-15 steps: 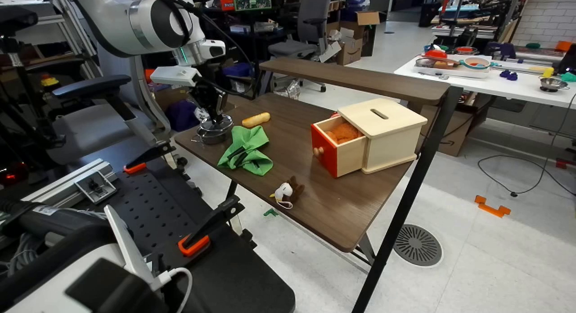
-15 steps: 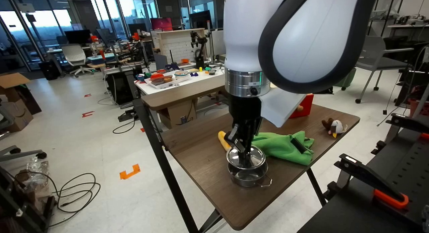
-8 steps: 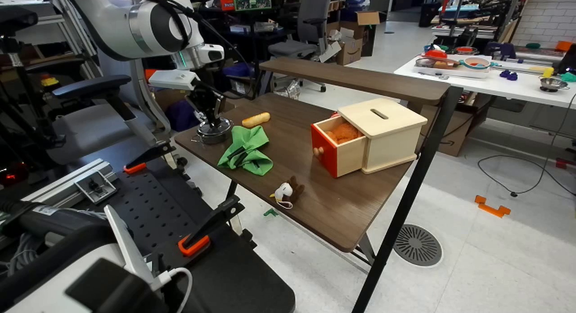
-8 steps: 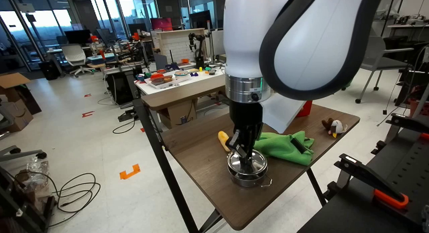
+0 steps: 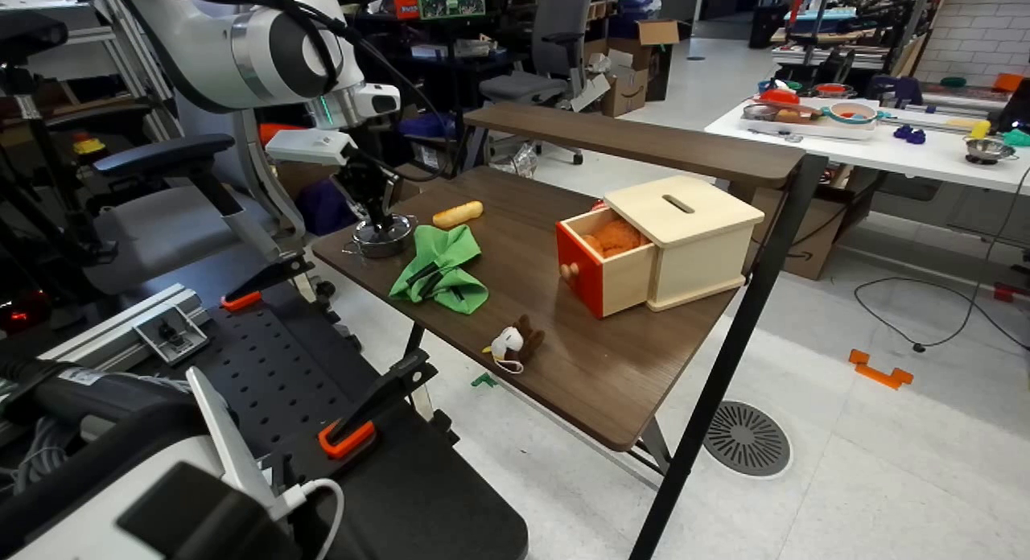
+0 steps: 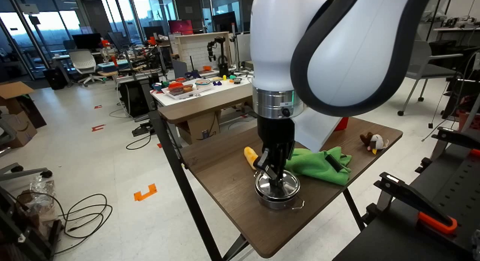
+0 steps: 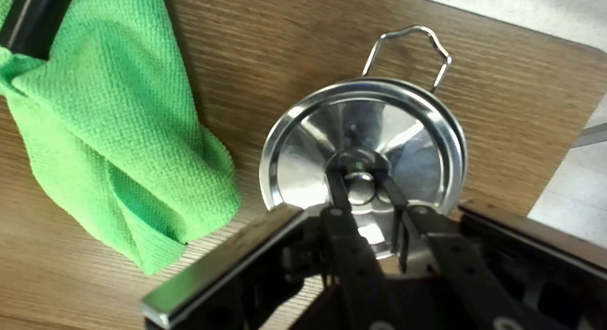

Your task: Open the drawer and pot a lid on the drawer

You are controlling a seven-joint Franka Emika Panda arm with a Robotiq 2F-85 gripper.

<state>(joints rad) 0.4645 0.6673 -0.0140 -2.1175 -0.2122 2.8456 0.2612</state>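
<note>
End effector: nearly closed, gripping lid by knob
Lid: atop pot
Drawer: open, well apart from pot

A crumpled green cloth is being borne by the brown table, with a golden, bread-like stick lying near it. By the table's edge, a brown-and-white plush bird is being seen. On a white table standing well apart, what may be a red dish is being glimpsed, too small for certainty. Below, a round grate is being surrounded by the pale floor.
</note>
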